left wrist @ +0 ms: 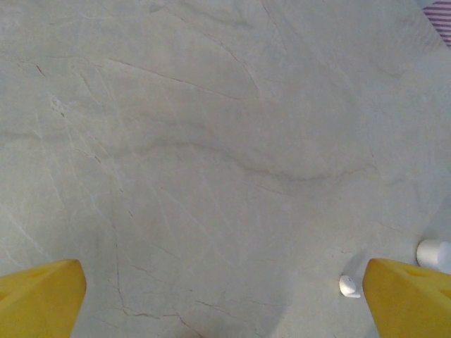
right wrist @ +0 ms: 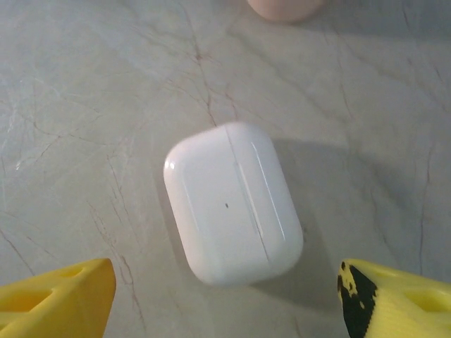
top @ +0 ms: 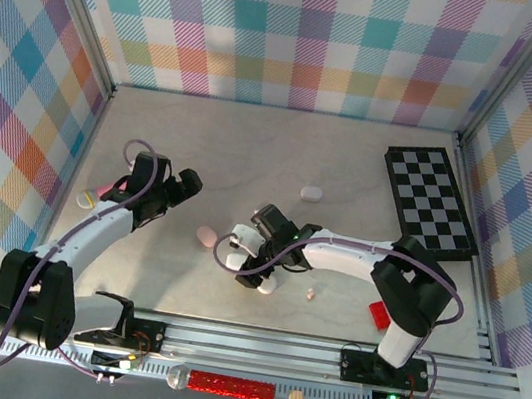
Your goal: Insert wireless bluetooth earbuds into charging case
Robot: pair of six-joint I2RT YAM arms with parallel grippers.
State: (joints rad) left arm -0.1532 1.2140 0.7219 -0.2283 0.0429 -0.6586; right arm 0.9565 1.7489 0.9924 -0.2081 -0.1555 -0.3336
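Note:
A closed white charging case [right wrist: 232,201] lies flat on the table, its lid seam running lengthwise. My right gripper [right wrist: 225,274] is open above it, one yellow finger on each side and neither touching it. From above, the right gripper [top: 249,258] is at the table's middle. A pale pink case [top: 206,237] sits just to its left, and its edge [right wrist: 285,7] appears in the right wrist view. My left gripper [left wrist: 222,274] is open over bare table. A white earbud [left wrist: 348,285] lies beside its right finger. A pink earbud [top: 311,294] lies right of the right gripper.
Another white case [top: 310,193] sits further back. A checkerboard [top: 431,198] lies at the back right and a red block [top: 379,314] at the front right. A pale object [top: 87,199] lies by the left wall. A small white piece [left wrist: 433,252] shows at the left wrist view's right edge.

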